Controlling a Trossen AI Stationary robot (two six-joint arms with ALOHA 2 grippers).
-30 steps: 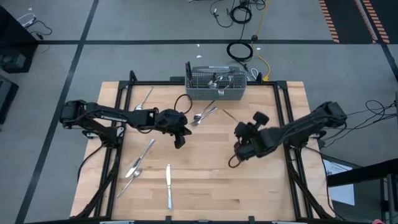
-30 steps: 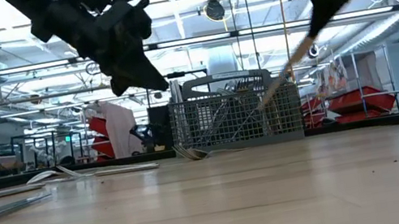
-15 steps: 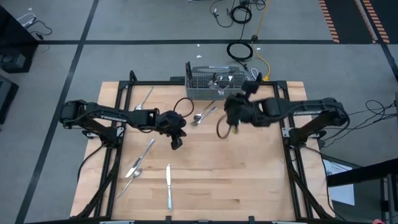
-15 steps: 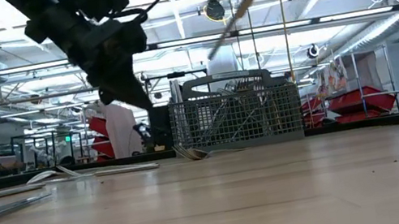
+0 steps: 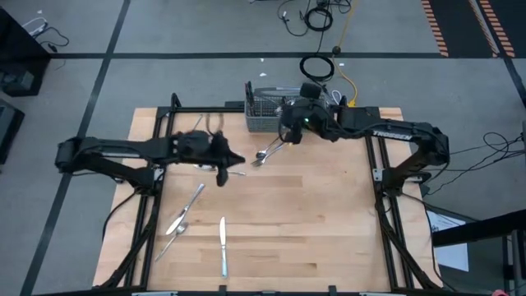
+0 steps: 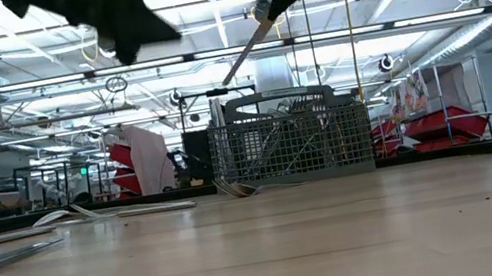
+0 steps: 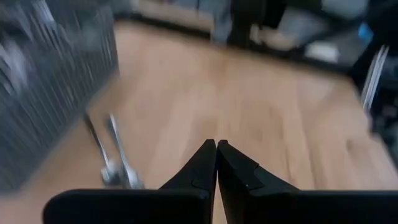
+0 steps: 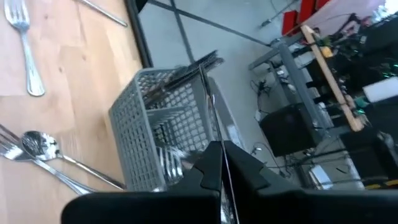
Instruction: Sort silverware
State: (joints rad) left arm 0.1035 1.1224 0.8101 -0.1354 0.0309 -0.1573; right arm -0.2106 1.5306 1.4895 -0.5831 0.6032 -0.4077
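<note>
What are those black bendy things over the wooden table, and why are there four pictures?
They are two robot arms, each ending in a pincher with two jaws. One picture looks down from above, one looks level across the table, and two come from little cameras on the arms' wrists.

On the light wooden table stands a grey wire-mesh basket with cutlery in it. Shiny metal forks, spoons and knives lie scattered on the wood, and the robot is sorting them.

The right gripper is beside the basket, its jaws shut on one thin silver piece of cutlery, seen slanting in the air above the basket. The left gripper hangs over the table's left half, jaws shut, holding nothing.
</note>
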